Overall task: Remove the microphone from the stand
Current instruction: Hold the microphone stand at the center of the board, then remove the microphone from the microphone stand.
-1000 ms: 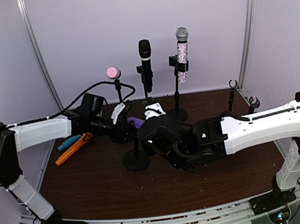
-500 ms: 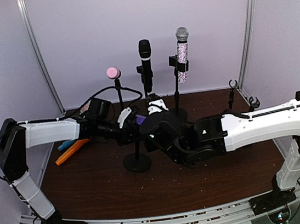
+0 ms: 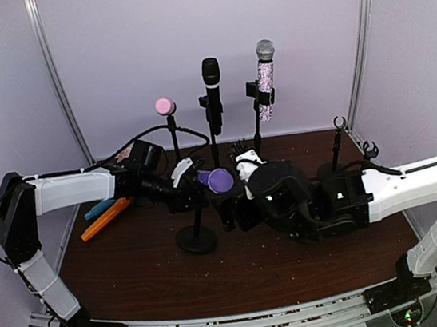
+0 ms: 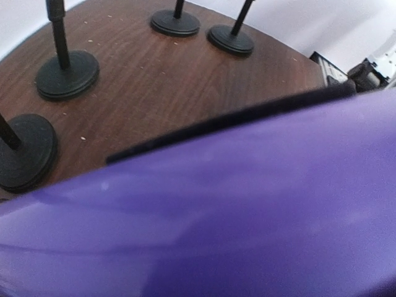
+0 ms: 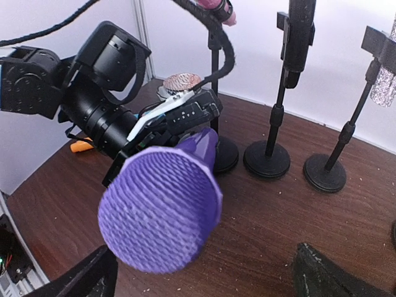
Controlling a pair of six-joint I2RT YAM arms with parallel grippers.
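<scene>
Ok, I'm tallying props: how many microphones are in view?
4. The pink-headed microphone, black microphone and silver glitter microphone stand upright at the back; the purple mesh-headed microphone is in the left gripper. Others may be hidden.

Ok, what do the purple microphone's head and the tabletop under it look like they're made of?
The head of the purple microphone looks like matte moulded plastic. It has a fine ribbed mesh pattern in the same purple as the body, though it could be painted metal. The table looks like dark brown wood or a wood-look laminate, with streaky grain showing and a low sheen.
</scene>
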